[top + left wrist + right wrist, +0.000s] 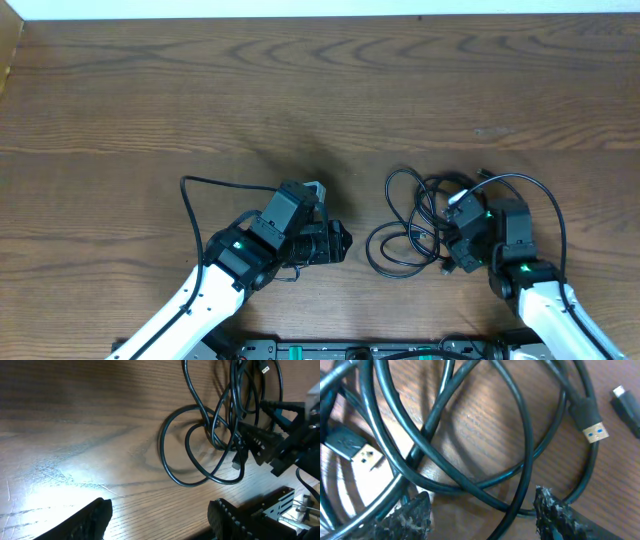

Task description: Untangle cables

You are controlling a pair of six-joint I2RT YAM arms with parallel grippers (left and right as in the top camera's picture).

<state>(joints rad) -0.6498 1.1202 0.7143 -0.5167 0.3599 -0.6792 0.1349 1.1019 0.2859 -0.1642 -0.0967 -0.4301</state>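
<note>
A tangle of thin black cables (410, 225) lies on the wooden table right of centre, with several overlapping loops. My right gripper (452, 240) hovers over its right side, open; in the right wrist view its fingers (482, 510) straddle crossing strands (470, 455), with USB plugs at the left (357, 452) and right (592, 430). My left gripper (338, 240) is open and empty, just left of the tangle. In the left wrist view its fingers (160, 520) frame bare wood, with the cable loops (200, 445) ahead.
A thicker black cable (200, 200) from the left arm arcs over the table at left. A similar one (545, 205) loops above the right arm. The table's back edge (320, 20) meets a white wall.
</note>
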